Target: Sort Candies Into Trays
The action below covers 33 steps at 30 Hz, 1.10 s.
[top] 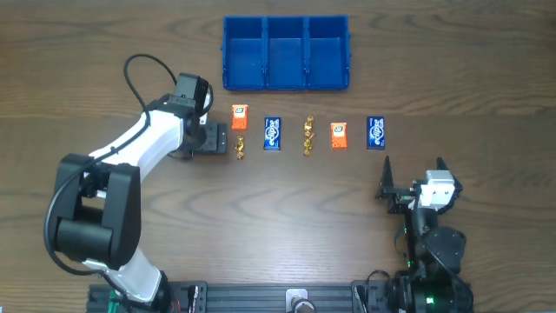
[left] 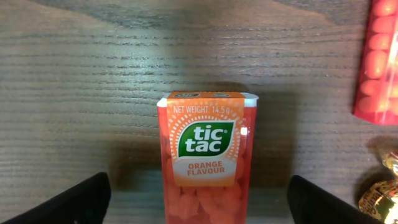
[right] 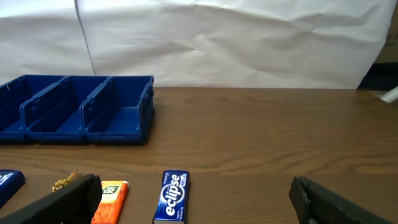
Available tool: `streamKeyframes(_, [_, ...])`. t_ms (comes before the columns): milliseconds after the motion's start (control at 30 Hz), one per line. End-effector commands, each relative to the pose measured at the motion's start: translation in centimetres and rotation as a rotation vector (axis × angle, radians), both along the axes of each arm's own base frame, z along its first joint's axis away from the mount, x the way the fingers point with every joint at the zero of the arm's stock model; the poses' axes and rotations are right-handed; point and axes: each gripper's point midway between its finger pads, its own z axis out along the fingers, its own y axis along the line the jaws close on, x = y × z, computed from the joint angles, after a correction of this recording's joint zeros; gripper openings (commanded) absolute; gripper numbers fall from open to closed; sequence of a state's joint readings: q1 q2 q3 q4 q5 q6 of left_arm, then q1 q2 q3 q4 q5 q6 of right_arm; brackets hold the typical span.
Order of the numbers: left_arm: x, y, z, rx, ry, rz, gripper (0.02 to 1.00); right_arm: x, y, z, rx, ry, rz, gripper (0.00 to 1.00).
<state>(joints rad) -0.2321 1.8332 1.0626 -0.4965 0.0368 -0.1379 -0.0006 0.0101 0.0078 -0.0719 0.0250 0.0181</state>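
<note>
Your left gripper [left: 199, 186] is spread wide on either side of an orange candy box [left: 205, 149]. Its fingers are clear of the box, which sits on the wooden table [top: 287, 226] near the left end of the blue tray [top: 287, 84]. Your right gripper [top: 413, 176] is also spread and holds nothing, well apart from the tray's right end.

A: Where does the top camera sit?
B: Overhead, facing straight down on the brown wooden table [top: 287, 226], with the blue three-bin plastic tray [top: 286, 84] at twelve o'clock.
A: And the wrist cameras?
B: The left hangs very close above an orange plastic mint box [left: 205, 168]. The right sits low at three o'clock, facing twelve, and shares that tray [right: 144, 106]
</note>
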Motion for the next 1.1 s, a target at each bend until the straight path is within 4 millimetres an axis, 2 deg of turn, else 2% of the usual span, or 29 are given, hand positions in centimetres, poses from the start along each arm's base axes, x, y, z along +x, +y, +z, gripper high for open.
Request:
streamKeyframes(33, [0.5,0.2,0.0,0.02,-0.009,0.017,0.728,0.0,0.2,-0.1,0.011,0.002,0.007,1.0])
streamKeyframes(67, [0.5,0.2,0.0,0.02,-0.007,0.017,0.682,0.0,0.2,-0.1,0.011,0.002,0.007,0.998])
streamKeyframes(400, [0.3,-0.5,-0.7,0.022,0.002,0.002,0.575,0.0,0.2,-0.1,0.011,0.002,0.007,0.998])
streamKeyframes(600, [0.4,-0.5,-0.9,0.02,0.005,0.014,0.334,0.0,0.2,-0.1,0.011,0.002,0.007,1.0])
streamKeyframes(667, [0.5,-0.6,-0.8,0.016,0.003,0.027,0.312,0.0,0.2,-0.1,0.011,0.002,0.007,1.0])
streamKeyframes(733, [1.1,-0.8,0.4,0.006,-0.009,0.055,0.281,0.0,0.2,-0.1,0.011,0.002,0.007,1.0])
streamKeyframes(767, [1.5,-1.1,1.4,-0.002,-0.022,0.068,0.277,0.0,0.2,-0.1,0.011,0.001,0.007,1.0])
streamKeyframes(833, [2.9,-2.1,5.5,-0.022,-0.087,0.109,0.272,0.0,0.2,-0.1,0.011,0.002,0.006,1.0])
streamKeyframes(867, [4.1,-2.9,9.2,-0.031,-0.155,0.137,0.275,0.0,0.2,-0.1,0.011,0.002,0.007,0.998])
streamKeyframes(1000, [8.2,-6.2,20.4,-0.056,-0.381,0.139,0.27,0.0,0.2,-0.1,0.011,0.002,0.007,1.0])
streamKeyframes(1067, [10.6,-7.7,24.1,-0.082,-0.444,0.132,0.27,0.0,0.2,-0.1,0.011,0.002,0.007,1.0])
streamKeyframes(1100, [11.7,-8.2,24.8,-0.086,-0.452,0.132,0.27,0.0,0.2,-0.1,0.011,0.002,0.007,0.998])
